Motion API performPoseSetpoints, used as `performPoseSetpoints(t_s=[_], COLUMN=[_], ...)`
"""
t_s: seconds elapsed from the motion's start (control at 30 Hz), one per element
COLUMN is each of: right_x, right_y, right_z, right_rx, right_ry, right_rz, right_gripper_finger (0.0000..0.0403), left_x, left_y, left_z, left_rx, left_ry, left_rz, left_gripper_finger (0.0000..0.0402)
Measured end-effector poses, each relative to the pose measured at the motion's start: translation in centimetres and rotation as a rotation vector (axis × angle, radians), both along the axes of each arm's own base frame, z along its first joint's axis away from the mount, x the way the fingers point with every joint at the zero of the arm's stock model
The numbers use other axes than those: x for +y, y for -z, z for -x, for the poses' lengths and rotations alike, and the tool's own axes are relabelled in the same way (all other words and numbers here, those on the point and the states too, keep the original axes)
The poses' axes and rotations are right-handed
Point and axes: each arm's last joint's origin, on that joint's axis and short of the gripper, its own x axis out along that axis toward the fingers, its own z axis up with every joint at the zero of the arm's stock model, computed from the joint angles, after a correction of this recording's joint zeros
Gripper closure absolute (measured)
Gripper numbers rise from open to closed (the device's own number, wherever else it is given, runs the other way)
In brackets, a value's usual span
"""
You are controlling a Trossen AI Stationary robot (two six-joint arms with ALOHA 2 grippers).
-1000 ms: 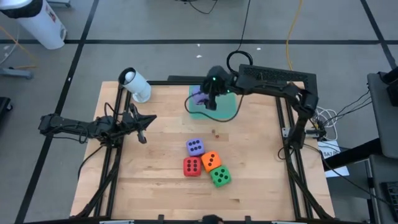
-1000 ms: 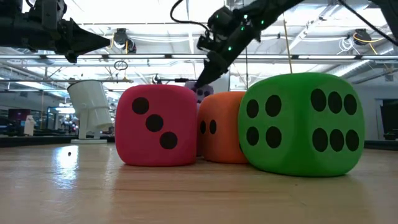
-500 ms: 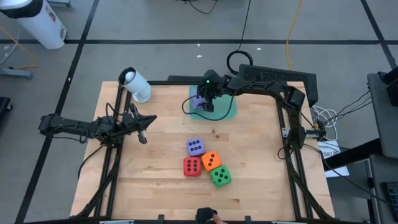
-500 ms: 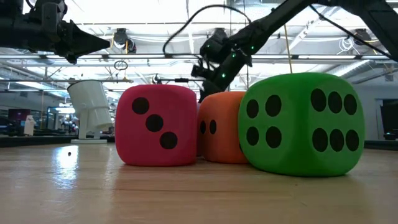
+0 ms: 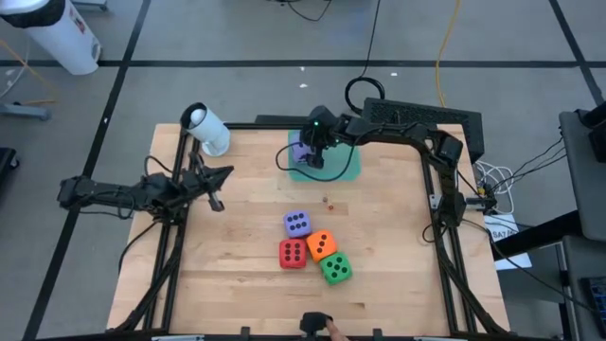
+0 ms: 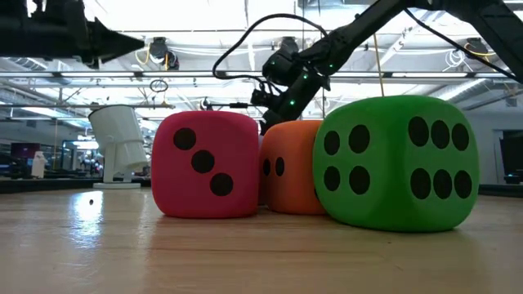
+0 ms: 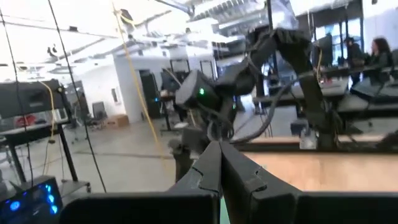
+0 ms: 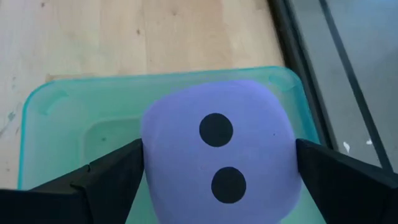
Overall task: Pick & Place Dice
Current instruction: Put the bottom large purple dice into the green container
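One purple die [image 8: 221, 152], two pips showing, is being seen on the green tray [image 8: 74, 118] near the table's [image 5: 246, 284] far edge; the right gripper's [image 5: 308, 154] fingers [image 8: 102, 180] are being held spread on either side of it, whether touching cannot be told; four other dice, purple [image 5: 296, 224], orange [image 5: 322, 244], red [image 5: 292, 254] and green [image 5: 335, 269], are being left clustered at mid-table; the left gripper [image 5: 215, 196], fingers pressed together, is being held above the left edge.

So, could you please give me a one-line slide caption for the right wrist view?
Right end effector straddling a purple die, two pips up, over the green tray.
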Motion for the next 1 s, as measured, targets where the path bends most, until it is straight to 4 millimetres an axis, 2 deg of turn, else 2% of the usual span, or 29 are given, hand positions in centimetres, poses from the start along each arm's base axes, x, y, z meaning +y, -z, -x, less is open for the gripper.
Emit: performPoseSetpoints(t_s=[0.23, 0.37, 0.5, 0.57, 0.7, 0.83, 1.0], right_x=[0.1, 0.0, 0.3, 0.7, 1.5, 1.7, 1.5], right_y=[0.0, -0.1, -1.7, -2.6, -2.5, -2.7, -2.4], right_z=[0.0, -0.1, 0.3, 0.4, 0.2, 0.4, 0.6], right_rx=[-0.011, -0.023, -0.049, -0.069, -0.075, -0.071, -0.034], right_ry=[-0.009, -0.031, -0.028, -0.04, -0.109, -0.121, -0.106], right_rz=[-0.027, 0.004, 0.011, 0.001, -0.048, -0.065, -0.04], right_gripper_finger=[0.0004, 0.0003, 0.0003, 0.0003, 0.0003, 0.0003, 0.0003], left_x=[0.1, 0.1, 0.1, 0.1, 0.2, 0.8, 2.3], left_y=[1.5, 1.0, 0.2, 0.4, 0.7, 0.5, -0.1], left_z=[-0.4, -0.6, -0.5, -0.6, -0.8, -2.0, -5.0], left_rx=[0.136, 0.079, 0.032, 0.043, 0.058, 0.106, 0.213], left_ry=[-0.003, -0.025, -0.024, -0.017, -0.022, -0.049, -0.054], left_rz=[0.045, 0.045, 0.025, 0.046, 0.073, 0.115, 0.164], left_gripper_finger=[0.0396, 0.0396, 0.0396, 0.0396, 0.0396, 0.0399, 0.04])
